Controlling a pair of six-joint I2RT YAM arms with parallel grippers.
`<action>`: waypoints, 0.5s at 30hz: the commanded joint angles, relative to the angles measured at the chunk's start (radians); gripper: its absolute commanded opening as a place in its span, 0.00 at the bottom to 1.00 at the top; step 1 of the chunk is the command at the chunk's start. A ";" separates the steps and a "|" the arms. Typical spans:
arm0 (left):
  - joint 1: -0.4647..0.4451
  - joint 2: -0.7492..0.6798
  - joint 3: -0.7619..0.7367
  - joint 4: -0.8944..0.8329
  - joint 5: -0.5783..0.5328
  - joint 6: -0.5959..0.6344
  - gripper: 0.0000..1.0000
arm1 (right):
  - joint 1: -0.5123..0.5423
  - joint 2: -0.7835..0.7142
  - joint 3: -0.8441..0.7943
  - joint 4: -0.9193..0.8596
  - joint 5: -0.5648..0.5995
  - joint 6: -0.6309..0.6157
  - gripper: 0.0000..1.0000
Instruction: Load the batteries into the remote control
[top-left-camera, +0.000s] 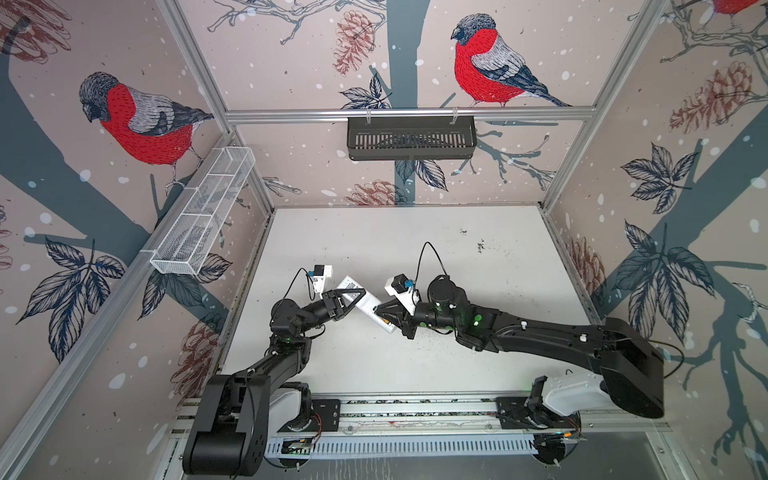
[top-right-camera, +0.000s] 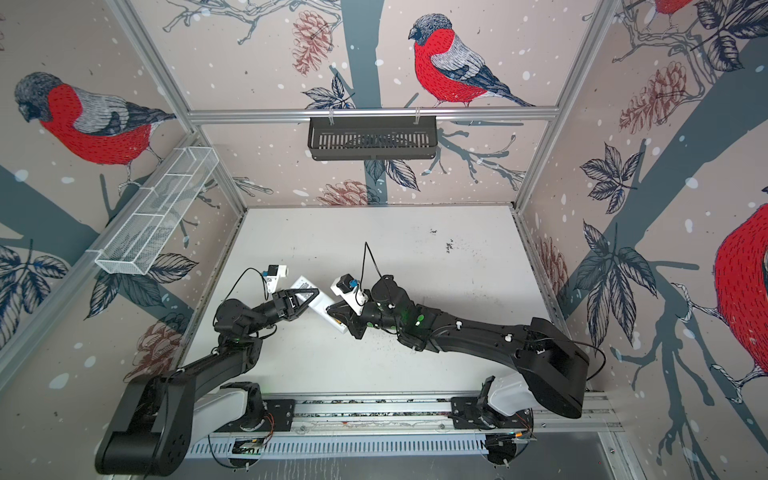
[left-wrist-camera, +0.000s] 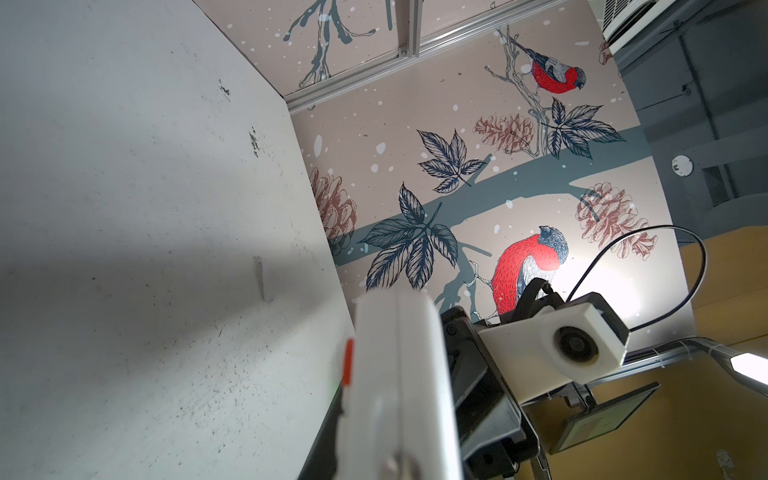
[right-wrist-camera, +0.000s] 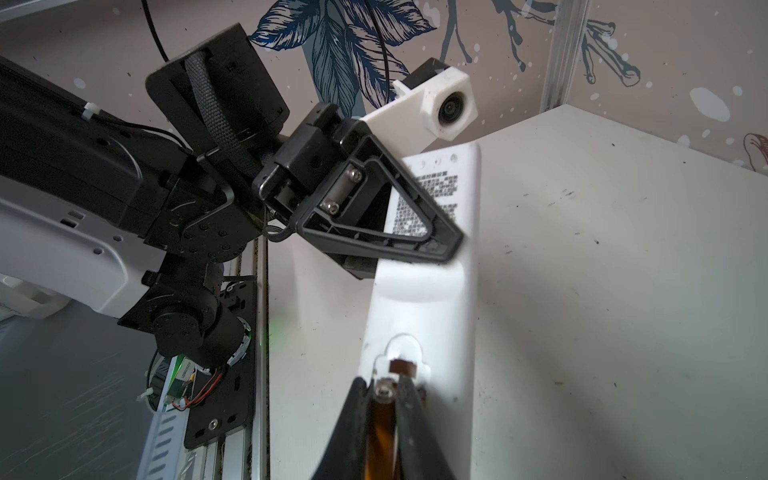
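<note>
The remote control (top-left-camera: 368, 305) (top-right-camera: 320, 305) is lifted off the table and lies slanted, its plain white back with a printed label facing up. My left gripper (top-left-camera: 360, 296) (top-right-camera: 313, 294) is shut on its far half; the right wrist view shows this gripper (right-wrist-camera: 440, 249) clamped across the remote control (right-wrist-camera: 424, 316). An orange-copper battery (right-wrist-camera: 380, 436) (top-left-camera: 385, 322) sits between my right gripper's (right-wrist-camera: 384, 388) (top-left-camera: 376, 308) fingers, lengthwise in the open compartment at the remote's near end. In the left wrist view the remote control (left-wrist-camera: 399, 374) fills the foreground and a red button (left-wrist-camera: 348, 359) shows on its edge.
The white table (top-left-camera: 415, 249) carries dark scuff marks. A black slotted basket (top-left-camera: 411, 137) hangs on the back wall and a white wire basket (top-left-camera: 203, 208) on the left wall. The arms' mounting rail (top-left-camera: 415, 409) runs along the front edge.
</note>
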 joint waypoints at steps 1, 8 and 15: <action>0.000 -0.024 0.014 -0.044 0.002 0.063 0.00 | 0.000 -0.009 0.018 -0.048 0.037 -0.009 0.24; -0.005 -0.135 0.073 -0.417 -0.063 0.305 0.00 | -0.001 -0.019 0.068 -0.171 0.070 -0.025 0.28; -0.029 -0.197 0.102 -0.592 -0.128 0.429 0.00 | 0.006 -0.009 0.109 -0.278 0.085 -0.028 0.28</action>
